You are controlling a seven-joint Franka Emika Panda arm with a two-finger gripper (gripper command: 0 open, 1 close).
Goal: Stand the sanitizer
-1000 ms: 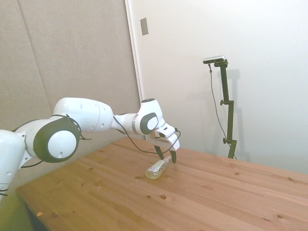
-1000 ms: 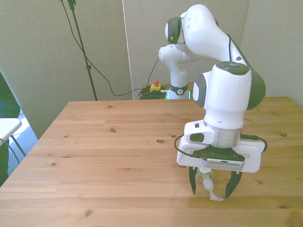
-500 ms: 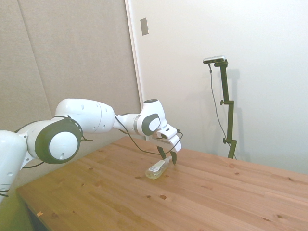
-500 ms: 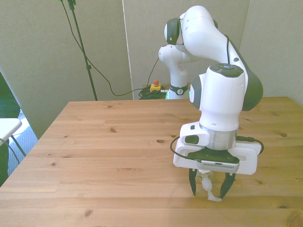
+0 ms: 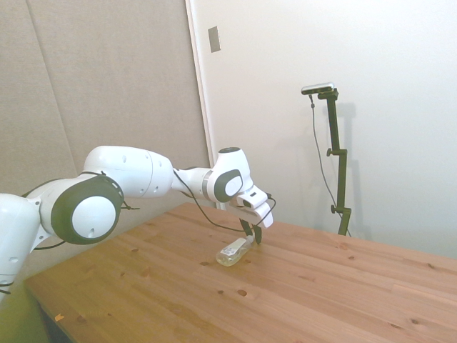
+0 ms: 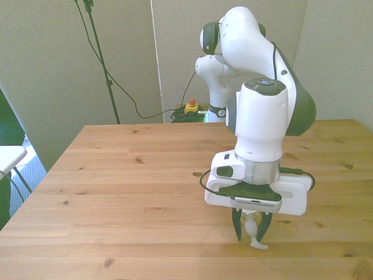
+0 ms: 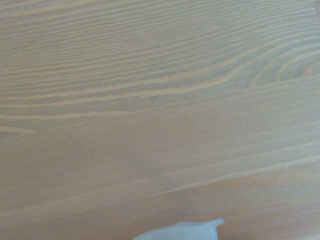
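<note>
Your gripper [image 6: 250, 228] hangs low over the table [image 6: 116, 175], toward the front view's right and near the close edge, with its two dark fingers [image 6: 236, 226] drawn in narrow around the neck end of the sanitizer [image 6: 251, 227]; they look pinched on it, though contact itself is hard to confirm. From the side view, reading left to right, you meet the white arm first, then the sanitizer [image 5: 234, 251] lying flat on its side on the wood, its clear body toward the arm and its whitish top tucked under the gripper [image 5: 251, 233]. The wrist view shows only blurred wood grain and a pale sliver of the bottle [image 7: 180, 231]. Expect a light, stiff little bottle with smooth, slippery plastic walls; the liquid inside may shift its weight as it tips. A hold near the top likely lets it swing upright, but the narrow neck could slip or twist, so squeeze firmly and set the base down flat.
</note>
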